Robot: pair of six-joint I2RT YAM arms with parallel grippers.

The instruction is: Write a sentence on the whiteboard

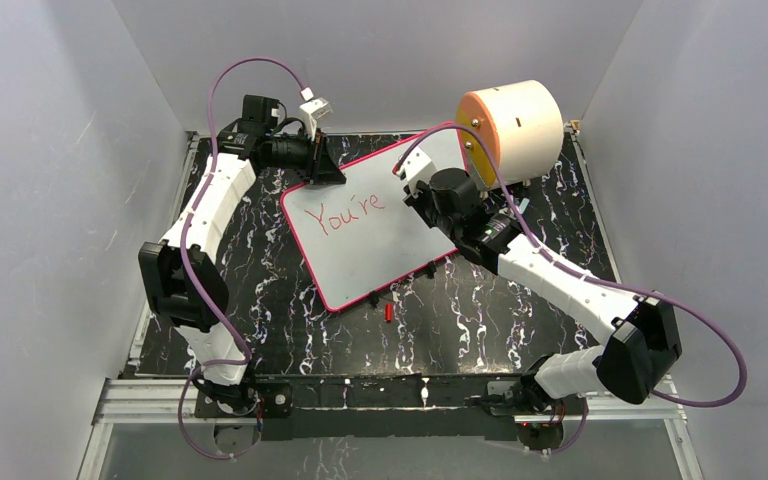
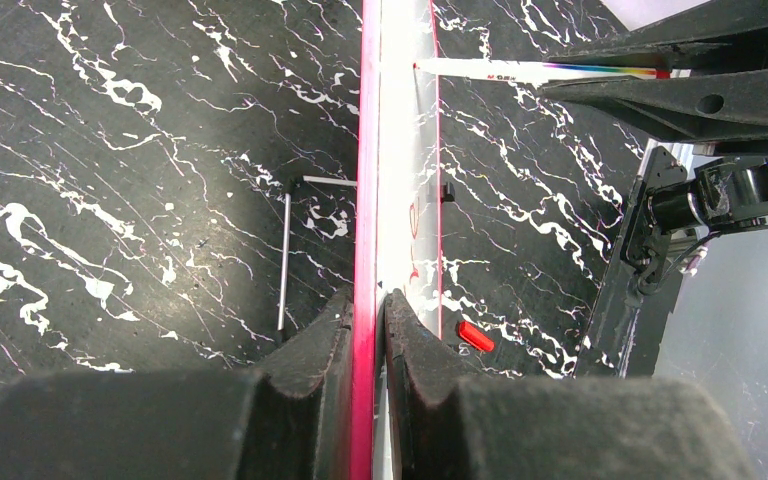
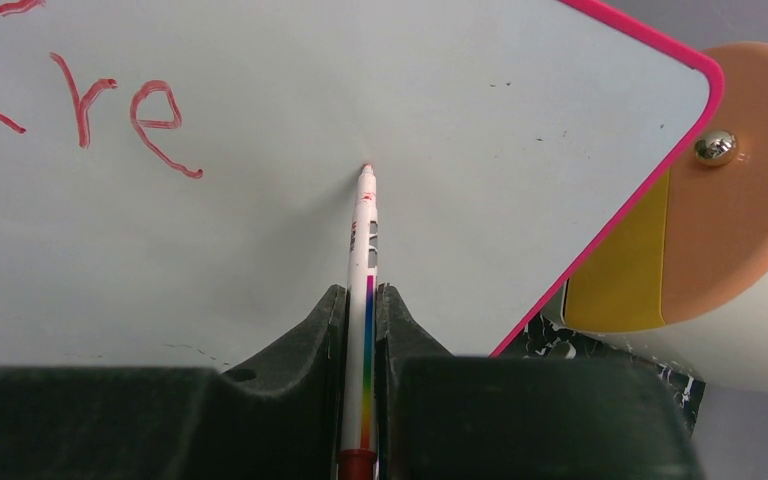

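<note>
Pink-framed whiteboard (image 1: 372, 252), long axis slanting far-right

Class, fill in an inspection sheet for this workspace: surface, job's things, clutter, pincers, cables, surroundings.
Surface: black marbled mat, white streaks.
Job's things: whiteboard, pink-framed; red lettering reads only "You're".
Clutter: red cap on the mat; cream cylinder beside the board's far corner.
Pincers: left pincer shut on the whiteboard's frame; right pincer shut on marker, tip touching the board.
Cables: purple cables loop along both arms.
Surroundings: grey walls on three sides.
</note>
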